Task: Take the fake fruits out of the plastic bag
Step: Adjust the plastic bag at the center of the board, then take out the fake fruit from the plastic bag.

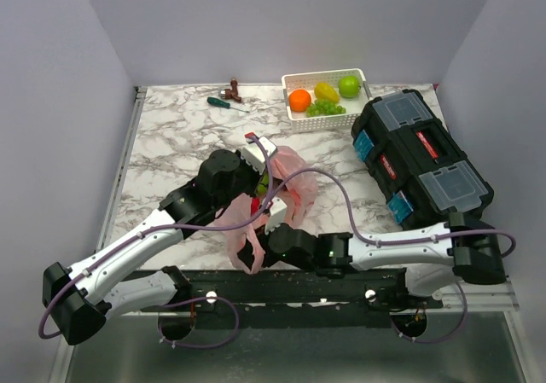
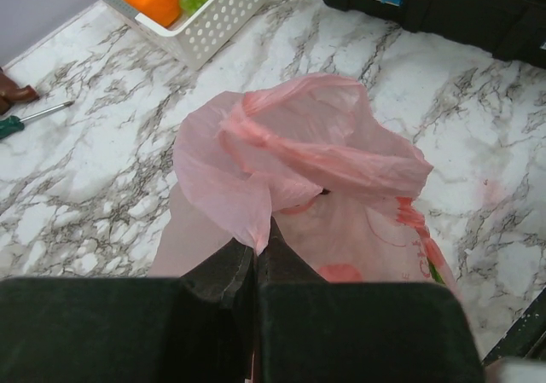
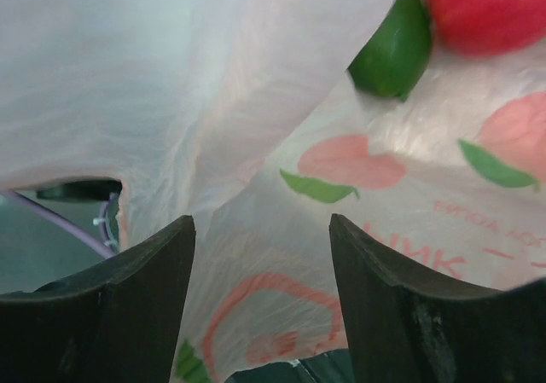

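The pink plastic bag (image 1: 290, 182) lies crumpled at the middle of the marble table. My left gripper (image 1: 263, 185) is shut on a fold of the bag's film (image 2: 256, 229) and holds it up. My right gripper (image 1: 266, 234) is open at the bag's near lower edge; the printed film (image 3: 281, 255) hangs between its fingers (image 3: 145, 272). A red apple (image 3: 486, 8) and a green fruit (image 3: 394, 50) show in the bag. An orange (image 1: 299, 100), lemon (image 1: 326, 90), green apple (image 1: 349, 85) and green grapes (image 1: 324, 108) lie in the white basket (image 1: 290, 80).
A black toolbox (image 1: 422, 157) lies at the right, close to the basket and the bag. A green-handled screwdriver (image 1: 226, 103) and a small brown object (image 1: 234, 89) lie at the back left. The basket (image 2: 213, 33) and the screwdriver (image 2: 26, 120) also show in the left wrist view.
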